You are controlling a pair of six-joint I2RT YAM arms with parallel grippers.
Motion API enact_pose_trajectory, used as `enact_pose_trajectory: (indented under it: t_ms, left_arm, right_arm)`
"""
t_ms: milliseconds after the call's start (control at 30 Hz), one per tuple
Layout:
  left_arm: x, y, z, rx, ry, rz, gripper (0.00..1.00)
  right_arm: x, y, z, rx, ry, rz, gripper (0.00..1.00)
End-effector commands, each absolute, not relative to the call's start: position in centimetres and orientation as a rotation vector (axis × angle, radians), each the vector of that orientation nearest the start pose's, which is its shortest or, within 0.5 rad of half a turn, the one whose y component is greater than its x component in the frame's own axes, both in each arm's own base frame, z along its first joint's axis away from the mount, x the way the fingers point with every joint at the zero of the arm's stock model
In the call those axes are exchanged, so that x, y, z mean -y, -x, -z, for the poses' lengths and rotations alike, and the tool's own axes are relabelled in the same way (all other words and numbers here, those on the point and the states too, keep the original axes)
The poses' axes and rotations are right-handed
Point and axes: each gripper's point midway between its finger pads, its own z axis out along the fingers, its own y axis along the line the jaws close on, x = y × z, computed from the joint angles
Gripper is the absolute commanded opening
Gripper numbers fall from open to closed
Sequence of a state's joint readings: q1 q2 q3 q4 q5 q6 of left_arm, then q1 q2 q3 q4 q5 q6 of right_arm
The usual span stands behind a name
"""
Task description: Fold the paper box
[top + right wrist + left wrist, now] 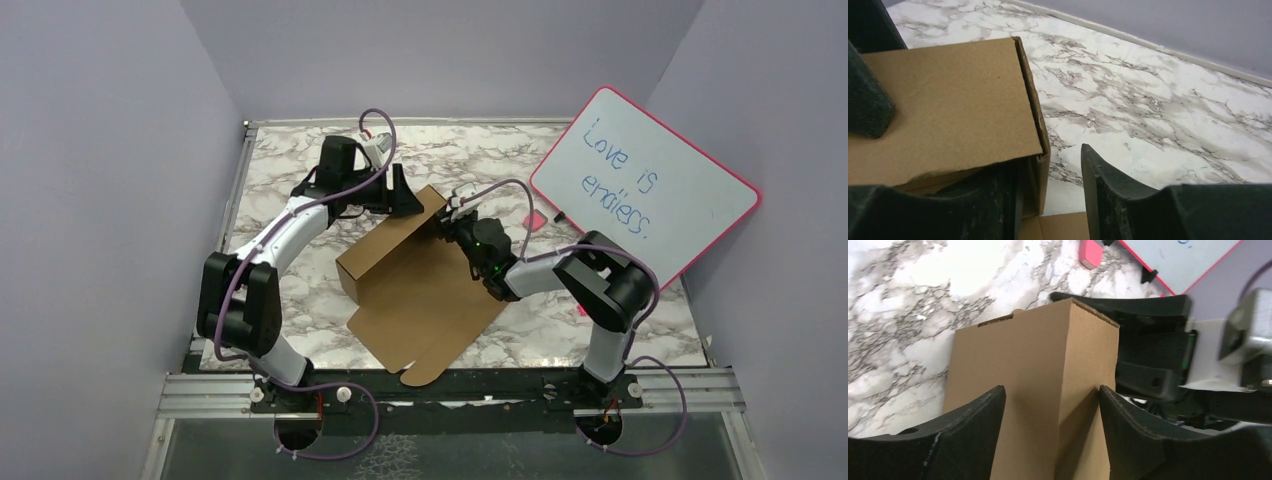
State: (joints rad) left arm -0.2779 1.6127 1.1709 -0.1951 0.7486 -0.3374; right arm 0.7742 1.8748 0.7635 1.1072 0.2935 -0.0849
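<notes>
left hand (1049,390): open around the raised wall of the paper box (420,290) | right hand (1050,160): spread, straddling a corrugated corner | box: plain brown cardboard, half-folded, middle of marble-look table (545,330)

Robot lab cell: plain lilac walls (100,150) enclose a marble-print table (620,330) edged by an aluminium rail (450,398)
</notes>
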Motion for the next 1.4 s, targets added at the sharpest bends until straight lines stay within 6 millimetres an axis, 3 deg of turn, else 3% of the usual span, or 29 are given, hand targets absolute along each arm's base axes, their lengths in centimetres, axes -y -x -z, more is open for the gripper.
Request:
enact_pose_trajectory:
  t_ms: [0,200,333,600,700,833,1133,1367]
  left_arm:
    - [21.2,-36.3,-19.9,-2.194,-0.375,0.893,0.73]
    - [18.3,-36.5,-23.5,-2.078,-0.366,0.656,0.98]
    - [17.2,-35.2,-25.6,-1.995,-0.394,0.579,0.99]
    - [18.5,-31.0,-28.2,-1.798,-0.495,0.718,0.99]
    - [19.3,-30.2,-27.1,-1.847,-0.541,0.69,0.99]
    - [20.3,-29.4,-25.4,-1.944,-0.614,0.547,0.98]
    - [19.8,-28.1,-25.2,-1.937,-0.668,-0.007,0.93]
    - [20.2,-28.5,-24.5,-1.91,-0.685,-0.303,0.85]
  right_arm:
    - [-30.1,-38.6,-16.0,-1.486,0.394,-0.36,0.5]
    - [-28.3,-36.3,-15.7,-1.558,0.402,-0.374,0.58]
    - [-26.5,-34.8,-16.9,-1.579,0.343,-0.385,0.65]
    - [-22.0,-31.9,-17.9,-1.621,0.195,-0.386,0.9]
    - [-20.3,-31.0,-17.7,-1.643,0.12,-0.386,1.0]
    - [-18.8,-30.3,-16.9,-1.698,0.045,-0.369,1.0]
    - [-15.4,-29.5,-15.7,-1.659,-0.105,-0.307,1.0]
    - [-13.3,-29.0,-15.9,-1.628,-0.172,-0.251,1.0]
